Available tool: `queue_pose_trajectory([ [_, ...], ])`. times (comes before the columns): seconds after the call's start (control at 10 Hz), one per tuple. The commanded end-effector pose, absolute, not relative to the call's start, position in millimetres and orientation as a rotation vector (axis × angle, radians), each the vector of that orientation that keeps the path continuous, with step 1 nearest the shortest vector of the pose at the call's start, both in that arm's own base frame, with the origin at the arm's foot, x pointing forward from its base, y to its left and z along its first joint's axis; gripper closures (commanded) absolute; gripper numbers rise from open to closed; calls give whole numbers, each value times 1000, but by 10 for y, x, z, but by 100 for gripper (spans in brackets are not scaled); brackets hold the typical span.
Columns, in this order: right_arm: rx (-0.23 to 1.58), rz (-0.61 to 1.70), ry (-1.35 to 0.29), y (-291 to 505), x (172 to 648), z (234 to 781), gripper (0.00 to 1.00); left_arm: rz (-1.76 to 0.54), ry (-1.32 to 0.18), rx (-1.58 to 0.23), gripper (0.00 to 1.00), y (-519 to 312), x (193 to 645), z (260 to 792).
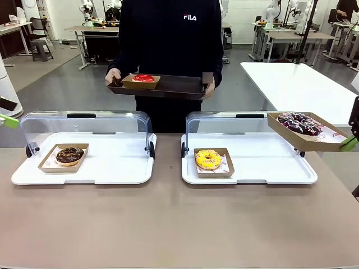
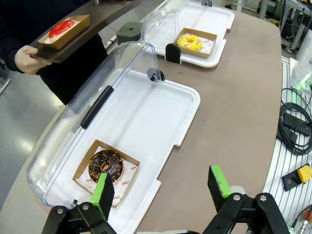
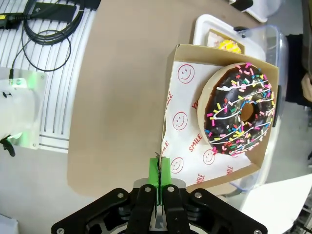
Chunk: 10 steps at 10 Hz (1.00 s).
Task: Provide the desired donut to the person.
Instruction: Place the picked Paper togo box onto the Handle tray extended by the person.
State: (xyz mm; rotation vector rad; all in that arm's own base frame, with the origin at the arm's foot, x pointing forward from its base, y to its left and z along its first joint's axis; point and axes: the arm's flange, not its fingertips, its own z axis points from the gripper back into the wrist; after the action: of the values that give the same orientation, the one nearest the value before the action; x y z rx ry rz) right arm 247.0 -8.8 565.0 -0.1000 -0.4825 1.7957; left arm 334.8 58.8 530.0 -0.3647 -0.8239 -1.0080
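The person [image 1: 171, 33] stands at the far side and holds a dark serving tray [image 1: 174, 87] with a red-glazed donut [image 1: 143, 78] in a cardboard boat. My right gripper [image 3: 159, 178] is shut on the rim of another cardboard boat [image 3: 219, 51] that carries a chocolate donut with coloured sprinkles [image 3: 241, 109]. That boat [image 1: 305, 140] hangs in the air over the back right corner of the right white tray [image 1: 269, 165], with the right gripper [image 1: 350, 143] at the picture's edge. My left gripper [image 2: 161, 185] is open above the table's left end, holding nothing.
A chocolate donut [image 1: 69, 154] lies in the left white tray [image 1: 118, 162] and a yellow donut [image 1: 208, 159] in the right one; both clear lids [image 1: 84, 126] stand open toward the person. Cables and a yellow pedal [image 2: 302, 174] lie beyond the table's edge.
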Motion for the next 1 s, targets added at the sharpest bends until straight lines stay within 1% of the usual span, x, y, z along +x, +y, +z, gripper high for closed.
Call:
queue_pose_trajectory([
  [0.0, -121, 1784, -479, -102, 2494, 5657, 100, -1005, -830, -373, 0, 601, 3341, 5295],
  [0.9, -121, 1784, -479, -102, 2494, 5657, 100, -1005, -830, -373, 0, 601, 3341, 5295],
])
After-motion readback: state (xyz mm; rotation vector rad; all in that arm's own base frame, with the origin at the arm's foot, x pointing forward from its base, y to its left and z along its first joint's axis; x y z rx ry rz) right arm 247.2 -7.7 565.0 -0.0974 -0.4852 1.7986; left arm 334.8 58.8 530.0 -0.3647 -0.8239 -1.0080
